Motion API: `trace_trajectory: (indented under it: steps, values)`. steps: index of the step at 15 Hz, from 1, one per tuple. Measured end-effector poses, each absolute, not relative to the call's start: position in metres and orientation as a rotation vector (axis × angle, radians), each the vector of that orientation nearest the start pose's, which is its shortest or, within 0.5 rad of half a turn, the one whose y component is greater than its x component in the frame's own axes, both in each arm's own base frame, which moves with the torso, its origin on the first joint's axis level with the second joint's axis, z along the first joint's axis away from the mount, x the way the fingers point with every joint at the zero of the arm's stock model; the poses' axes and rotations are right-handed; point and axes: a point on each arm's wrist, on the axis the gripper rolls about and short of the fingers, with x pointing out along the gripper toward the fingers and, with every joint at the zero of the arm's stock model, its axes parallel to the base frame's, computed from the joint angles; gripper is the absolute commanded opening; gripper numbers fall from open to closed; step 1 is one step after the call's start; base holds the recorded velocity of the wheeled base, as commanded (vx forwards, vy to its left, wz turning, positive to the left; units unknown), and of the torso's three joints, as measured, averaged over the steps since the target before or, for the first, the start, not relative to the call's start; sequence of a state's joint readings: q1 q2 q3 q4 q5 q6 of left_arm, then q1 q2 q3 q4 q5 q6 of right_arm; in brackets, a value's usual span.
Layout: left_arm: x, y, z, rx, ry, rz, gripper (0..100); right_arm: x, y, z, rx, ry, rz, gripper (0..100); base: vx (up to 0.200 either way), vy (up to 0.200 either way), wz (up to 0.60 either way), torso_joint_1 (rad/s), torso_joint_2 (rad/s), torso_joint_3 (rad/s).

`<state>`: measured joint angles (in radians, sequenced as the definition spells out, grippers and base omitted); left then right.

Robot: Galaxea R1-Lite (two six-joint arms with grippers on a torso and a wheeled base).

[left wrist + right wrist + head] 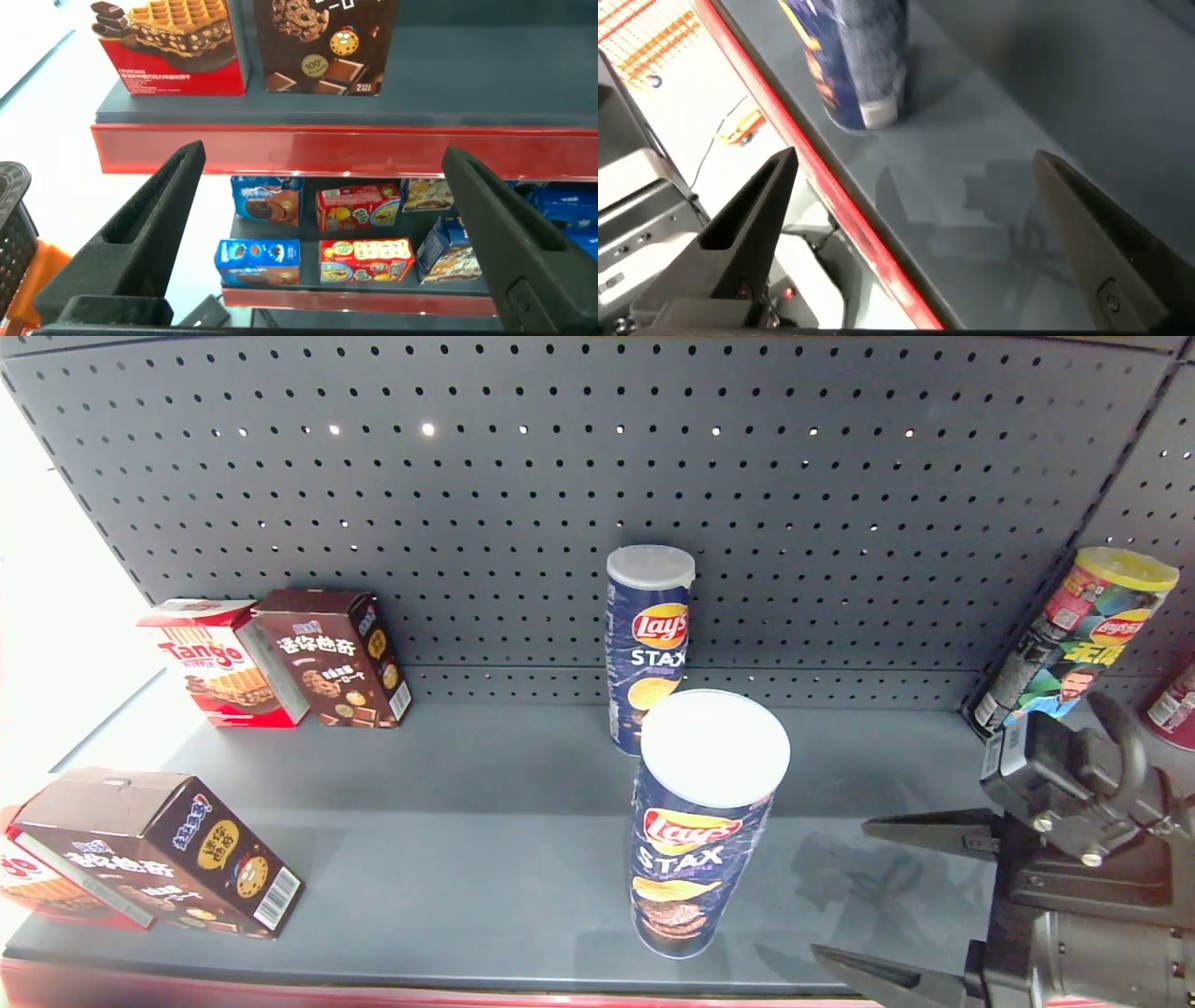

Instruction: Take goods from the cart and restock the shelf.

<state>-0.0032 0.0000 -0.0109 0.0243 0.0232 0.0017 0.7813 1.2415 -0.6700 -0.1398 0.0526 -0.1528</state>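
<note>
My right gripper hangs at the front edge of the shelf, fingers spread wide with nothing between them, just right of the near chip can and apart from it. Two dark blue chip cans stand upright here: that one at the front, and a second can behind it against the pegboard back (both bear a red-and-yellow logo). A yellow-lidded can leans in the next bay on my right, near a red can. Four boxes sit on my left: a red box and a brown box at the back, a front brown box and a front red box. My left gripper is likewise spread and empty, facing the red lip of a shelf
</note>
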Motion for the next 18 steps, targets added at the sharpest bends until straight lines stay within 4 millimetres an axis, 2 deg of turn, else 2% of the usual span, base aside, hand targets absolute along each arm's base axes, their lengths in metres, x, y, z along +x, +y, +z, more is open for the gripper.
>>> trace_trajectory:
  steps: [4, 8, 13, 18]
  values:
    - [-0.024, 0.001, 0.076, 0.000, 0.013, 0.020, 100, 0.145, 0.150, 0.216, -0.304, 0.351, 0.869, 100, 0.000, 0.000, 0.00, 0.000, 0.00, 0.000]
    - [-0.024, 0.001, 0.076, -0.001, 0.013, 0.021, 100, 0.158, 0.164, 0.211, -0.320, 0.382, 0.869, 100, 0.000, 0.000, 0.00, 0.000, 0.00, 0.000]
    - [-0.024, 0.001, 0.076, -0.001, 0.013, 0.020, 100, 0.167, 0.171, 0.204, -0.324, 0.397, 0.859, 100, 0.000, 0.000, 0.00, 0.000, 0.00, 0.000]
    - [-0.024, 0.001, 0.076, -0.001, 0.013, 0.020, 100, 0.175, 0.169, 0.200, -0.327, 0.418, 0.831, 100, 0.000, 0.000, 0.00, 0.000, 0.00, 0.000]
